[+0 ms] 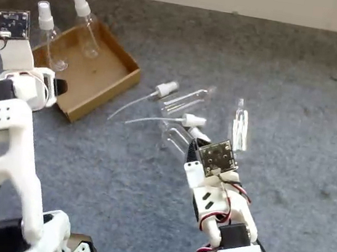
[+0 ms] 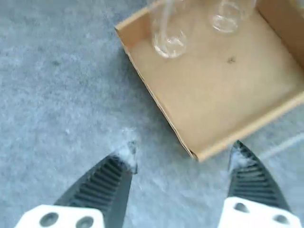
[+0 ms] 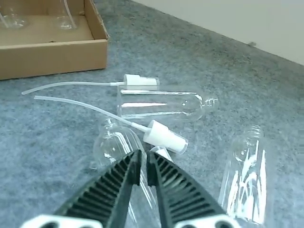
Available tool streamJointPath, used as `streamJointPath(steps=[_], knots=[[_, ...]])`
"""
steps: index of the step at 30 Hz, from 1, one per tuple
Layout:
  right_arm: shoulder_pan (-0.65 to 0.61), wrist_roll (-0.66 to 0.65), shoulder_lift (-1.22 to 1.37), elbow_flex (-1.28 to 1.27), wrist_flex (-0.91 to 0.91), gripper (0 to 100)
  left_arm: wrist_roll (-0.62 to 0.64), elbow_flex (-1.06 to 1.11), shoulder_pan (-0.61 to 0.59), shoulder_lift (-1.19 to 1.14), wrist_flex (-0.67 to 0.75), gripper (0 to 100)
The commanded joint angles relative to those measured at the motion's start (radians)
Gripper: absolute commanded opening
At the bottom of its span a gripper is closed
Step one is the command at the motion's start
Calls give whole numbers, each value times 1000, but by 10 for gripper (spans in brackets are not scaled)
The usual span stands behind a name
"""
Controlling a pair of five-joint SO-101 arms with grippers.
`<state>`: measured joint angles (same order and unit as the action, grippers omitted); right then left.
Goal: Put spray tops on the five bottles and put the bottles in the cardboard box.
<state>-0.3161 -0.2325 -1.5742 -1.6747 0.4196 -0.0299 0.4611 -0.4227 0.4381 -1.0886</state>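
Clear bottles (image 3: 164,105) lying flat; white spray tops (image 3: 164,135) trailing thin tubes (image 3: 80,107).

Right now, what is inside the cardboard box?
Two clear bottles, spray tops on, stand upright in the cardboard box. The left arm covers part of one wall from above.

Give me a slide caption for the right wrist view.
Shut right end effector over three capless bottles and loose spray tops on carpet, box beyond.
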Motion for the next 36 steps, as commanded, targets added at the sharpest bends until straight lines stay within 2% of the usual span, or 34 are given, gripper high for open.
streamJointPath(steps=[1, 4, 7, 12, 17, 20, 26, 32, 36], knots=[[51, -8, -12, -122, -28, 24, 2, -13, 140, 99, -203, 272], [76, -8, -12, -122, -30, 23, 9, -16, 271, 119, -310, 271], [111, -6, -12, -122, -30, 22, 12, -16, 371, 119, -351, 271], [179, 54, -12, -120, -30, 3, 186, -18, 519, 119, -365, 270], [268, 129, -12, -117, -30, 4, 281, -18, 737, 117, -359, 270], [282, 140, -12, -117, -30, 4, 348, -31, 826, 108, -359, 270], [282, 141, -12, -117, -30, 4, 491, -193, 878, -130, -400, 270], [282, 140, -12, -119, -30, 4, 657, -412, 880, -363, -459, 274], [282, 137, -12, -119, -30, 4, 819, -510, 881, -489, -451, 274]])
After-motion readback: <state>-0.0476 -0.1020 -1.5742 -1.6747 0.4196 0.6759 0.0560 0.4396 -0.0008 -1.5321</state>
